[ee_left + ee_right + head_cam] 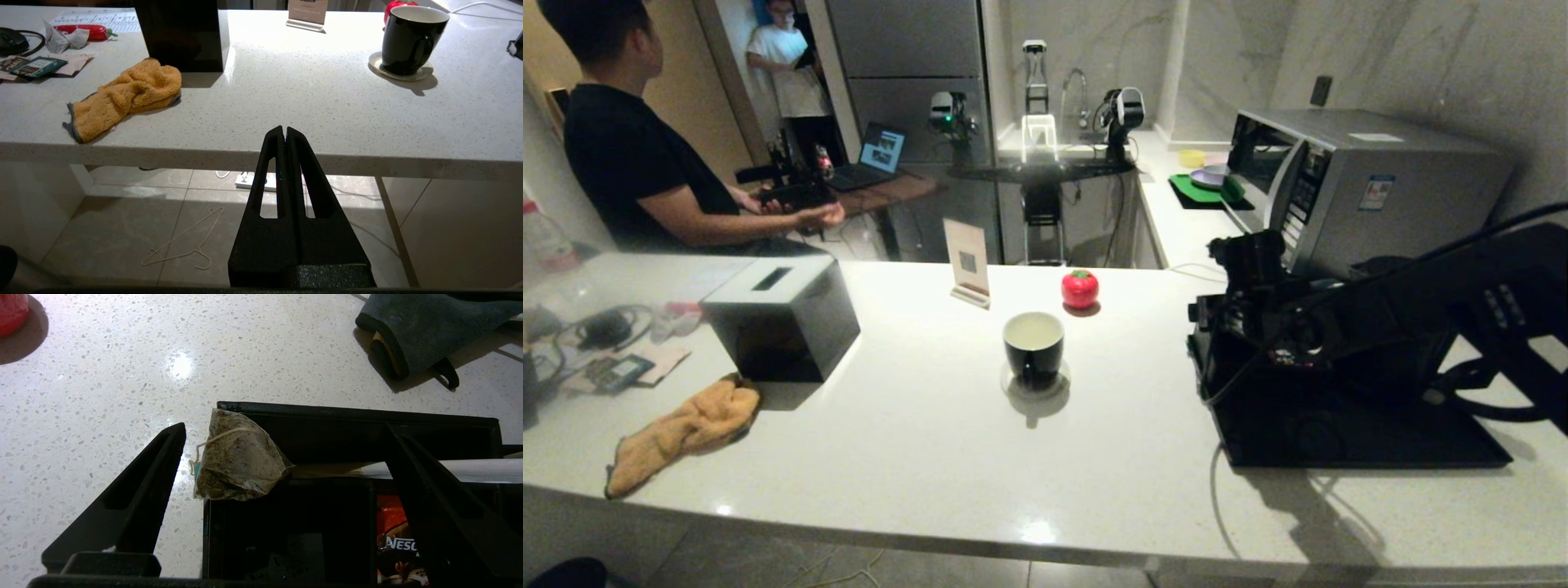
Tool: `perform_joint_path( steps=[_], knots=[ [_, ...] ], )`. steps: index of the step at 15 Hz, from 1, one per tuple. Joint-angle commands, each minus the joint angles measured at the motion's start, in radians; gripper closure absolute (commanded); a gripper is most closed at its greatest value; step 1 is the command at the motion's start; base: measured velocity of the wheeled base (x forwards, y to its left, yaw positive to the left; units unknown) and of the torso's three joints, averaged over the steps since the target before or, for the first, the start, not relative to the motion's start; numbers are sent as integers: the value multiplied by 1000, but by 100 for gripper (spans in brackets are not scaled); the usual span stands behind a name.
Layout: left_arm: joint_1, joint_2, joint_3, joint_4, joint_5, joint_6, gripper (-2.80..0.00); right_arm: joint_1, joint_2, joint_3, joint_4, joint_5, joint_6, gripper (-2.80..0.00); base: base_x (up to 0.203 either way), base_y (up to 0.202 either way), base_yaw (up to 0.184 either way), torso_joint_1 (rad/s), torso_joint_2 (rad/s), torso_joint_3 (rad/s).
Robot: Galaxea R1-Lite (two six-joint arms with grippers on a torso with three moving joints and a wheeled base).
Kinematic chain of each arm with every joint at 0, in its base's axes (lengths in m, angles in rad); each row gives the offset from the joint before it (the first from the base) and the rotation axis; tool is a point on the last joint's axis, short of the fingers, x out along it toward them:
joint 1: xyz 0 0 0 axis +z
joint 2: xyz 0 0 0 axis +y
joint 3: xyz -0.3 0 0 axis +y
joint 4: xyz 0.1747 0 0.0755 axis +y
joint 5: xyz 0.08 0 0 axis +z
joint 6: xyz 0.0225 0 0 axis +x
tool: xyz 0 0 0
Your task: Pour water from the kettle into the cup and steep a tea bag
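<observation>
Black right gripper [282, 465] hangs spread wide over the tea bag [237, 461] on the box [351, 416] corner; left gripper [284, 134] parked, clenched

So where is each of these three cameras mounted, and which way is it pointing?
Head view: high on the robot, looking down across the counter at the cup; the right arm shows.
Left wrist view: behind the shut left hand, higher than the counter top, facing the cup.
Right wrist view: behind the open right hand, over the tea bag on the black box.
Head and left wrist views share the cup and orange cloth.
</observation>
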Motion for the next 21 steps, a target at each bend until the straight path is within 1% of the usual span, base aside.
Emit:
perform_joint_path(
  steps=[1, 18, 19, 21],
  knots=[
    [0, 0, 0, 0, 0, 0, 0, 1, 6, 0, -5, -3, 1, -280, 0, 0, 0, 0, 0, 0],
    [0, 0, 0, 0, 0, 0, 0, 4, 25, -9, -11, -7, 12, -280, 0, 0, 0, 0, 0, 0],
    [0, 0, 0, 0, 0, 0, 0, 4, 25, -9, -13, -7, 12, 0, 0, 0, 0, 0, 0, 0],
    [0, 0, 0, 0, 0, 0, 0, 4, 26, -15, -12, -8, 12, 0, 0, 0, 0, 0, 0, 0]
  ],
)
